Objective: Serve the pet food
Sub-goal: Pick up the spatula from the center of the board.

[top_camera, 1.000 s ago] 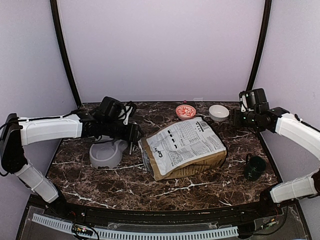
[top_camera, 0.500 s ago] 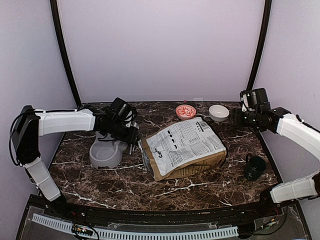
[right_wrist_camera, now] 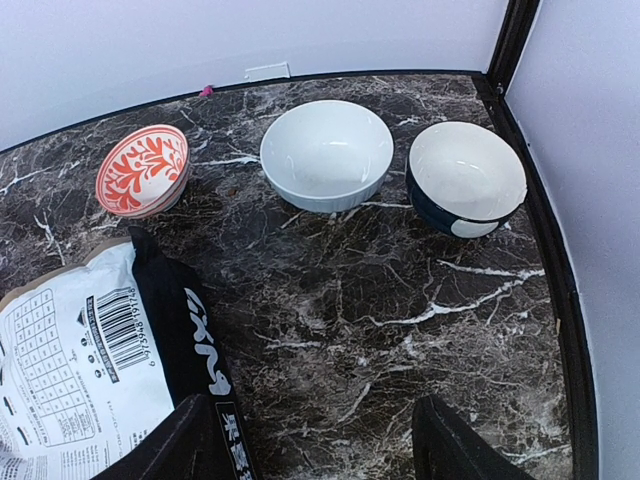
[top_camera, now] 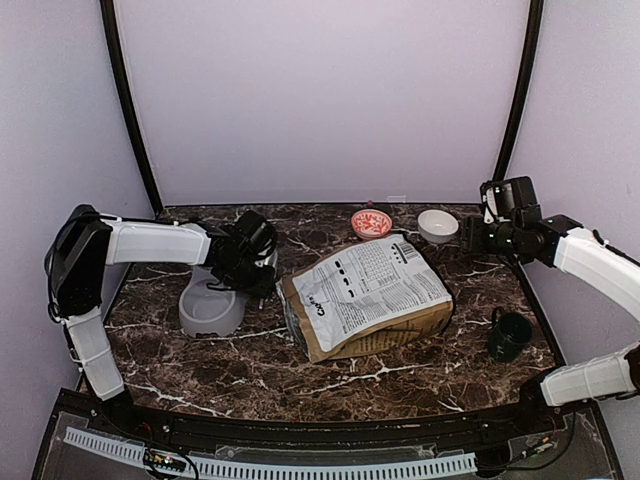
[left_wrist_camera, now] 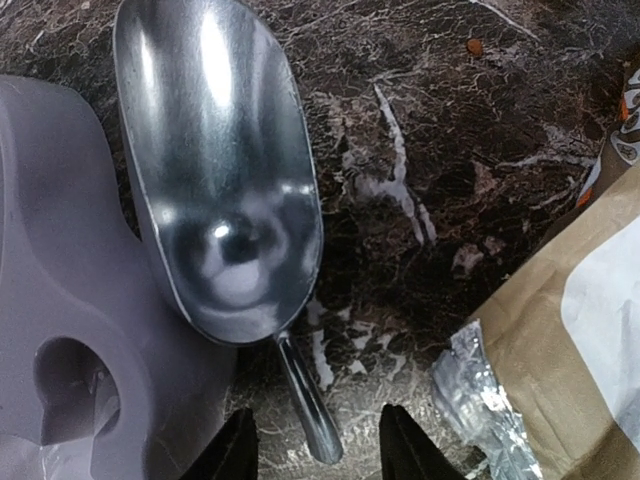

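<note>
Left gripper point(left_wrist_camera: 318, 445): low over the table point(left_wrist_camera: 430, 150), jaws apart, either side of the metal scoop's point(left_wrist_camera: 225, 180) handle with a gap on both sides. Scoop lies empty just beside the grey bowl point(left_wrist_camera: 60, 300). Right gripper point(right_wrist_camera: 318, 440): jaws wide, nothing between them. Pet food point(left_wrist_camera: 474, 46): one reddish pellet on the table beyond the scoop.

White-shelled left arm point(top_camera: 150, 242), matching right arm point(top_camera: 600, 262), black joints, perhaps thin black cables near wrists
</note>
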`<move>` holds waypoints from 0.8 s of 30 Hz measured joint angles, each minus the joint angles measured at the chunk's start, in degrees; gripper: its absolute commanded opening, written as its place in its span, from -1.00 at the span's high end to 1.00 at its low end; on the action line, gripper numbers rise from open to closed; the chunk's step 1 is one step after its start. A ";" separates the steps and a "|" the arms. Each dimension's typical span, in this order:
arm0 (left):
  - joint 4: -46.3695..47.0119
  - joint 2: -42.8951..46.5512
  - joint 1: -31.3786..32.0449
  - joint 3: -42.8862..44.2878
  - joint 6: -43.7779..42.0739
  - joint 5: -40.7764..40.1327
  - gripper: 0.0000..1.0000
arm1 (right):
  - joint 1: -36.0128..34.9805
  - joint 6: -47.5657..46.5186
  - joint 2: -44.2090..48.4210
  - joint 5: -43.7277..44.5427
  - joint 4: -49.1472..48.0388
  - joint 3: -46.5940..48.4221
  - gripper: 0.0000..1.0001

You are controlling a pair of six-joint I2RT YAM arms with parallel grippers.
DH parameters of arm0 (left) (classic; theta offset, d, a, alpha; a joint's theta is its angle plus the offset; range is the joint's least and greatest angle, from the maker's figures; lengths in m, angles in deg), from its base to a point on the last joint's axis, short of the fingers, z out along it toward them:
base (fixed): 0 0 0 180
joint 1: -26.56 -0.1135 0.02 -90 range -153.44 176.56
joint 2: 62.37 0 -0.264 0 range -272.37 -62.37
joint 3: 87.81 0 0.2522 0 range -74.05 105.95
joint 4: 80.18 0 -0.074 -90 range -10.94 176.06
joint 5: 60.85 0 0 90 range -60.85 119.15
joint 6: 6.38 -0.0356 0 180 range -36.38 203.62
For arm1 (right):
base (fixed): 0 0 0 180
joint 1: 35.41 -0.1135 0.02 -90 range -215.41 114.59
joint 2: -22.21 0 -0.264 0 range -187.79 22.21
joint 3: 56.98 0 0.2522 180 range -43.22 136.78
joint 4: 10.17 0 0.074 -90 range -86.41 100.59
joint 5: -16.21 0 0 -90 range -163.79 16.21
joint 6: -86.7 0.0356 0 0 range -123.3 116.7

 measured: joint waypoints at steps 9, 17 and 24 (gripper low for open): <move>0.22 -3.67 0.00 0.59 0.52 -0.63 0.29 | 0.00 0.00 -0.11 0.00 0.04 -0.02 -0.37; 1.31 -5.25 0.00 0.63 0.79 -2.16 0.40 | 0.00 0.00 -0.57 -0.33 0.33 -0.02 -0.37; 3.65 -6.67 0.00 0.59 1.16 -3.17 0.85 | 0.00 0.00 -0.83 -0.44 0.37 -0.02 -0.37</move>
